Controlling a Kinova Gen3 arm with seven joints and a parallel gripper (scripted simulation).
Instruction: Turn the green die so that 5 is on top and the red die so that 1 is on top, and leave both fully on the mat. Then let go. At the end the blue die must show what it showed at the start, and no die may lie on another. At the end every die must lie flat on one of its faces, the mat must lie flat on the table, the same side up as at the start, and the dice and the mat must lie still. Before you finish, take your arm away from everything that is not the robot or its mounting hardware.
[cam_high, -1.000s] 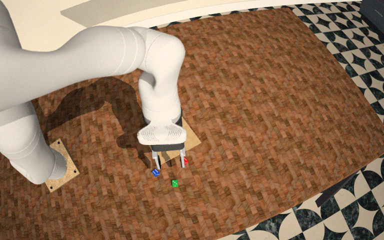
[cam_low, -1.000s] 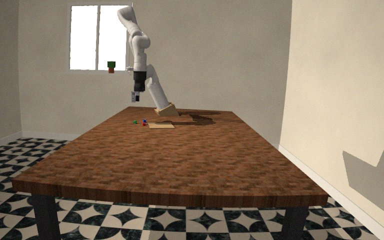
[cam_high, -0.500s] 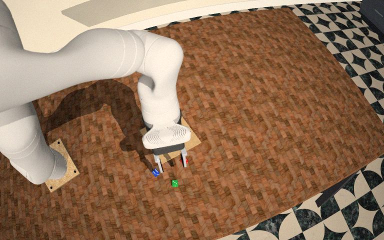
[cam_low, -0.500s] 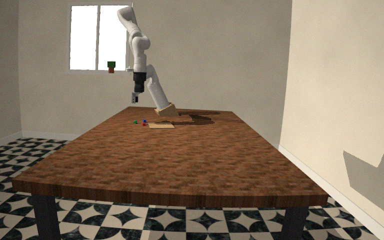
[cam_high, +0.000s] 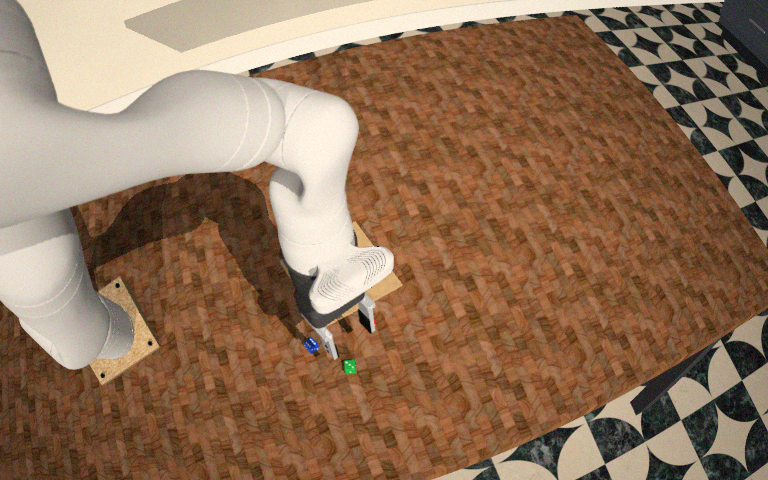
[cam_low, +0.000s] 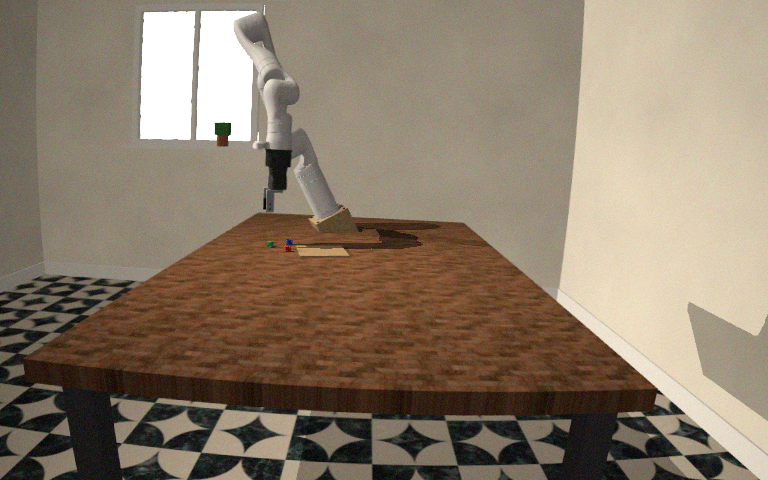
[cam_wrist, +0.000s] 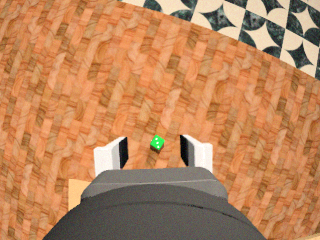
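The green die (cam_high: 350, 366) (cam_low: 270, 244) (cam_wrist: 157, 142) lies on the table off the mat; its white pips are too small to read surely. The blue die (cam_high: 310, 345) (cam_low: 288, 241) lies off the mat, near a finger in the top view. The red die (cam_high: 374, 322) (cam_low: 287, 248) is beside the mat, mostly hidden behind a finger in the top view. The tan mat (cam_high: 390, 285) (cam_low: 322, 251) (cam_wrist: 76, 192) lies flat, partly hidden by the arm. My gripper (cam_high: 352, 344) (cam_low: 268, 210) (cam_wrist: 154, 147) is open and empty, high above the table; the wrist view shows the green die between the fingertips, far below.
The arm's base plate (cam_high: 144, 338) (cam_low: 334, 221) stands on the wooden table (cam_high: 509, 226) (cam_low: 351, 316) (cam_wrist: 150, 65). The blue and red dice are out of sight in the wrist view. The table edge shows beyond the green die there.
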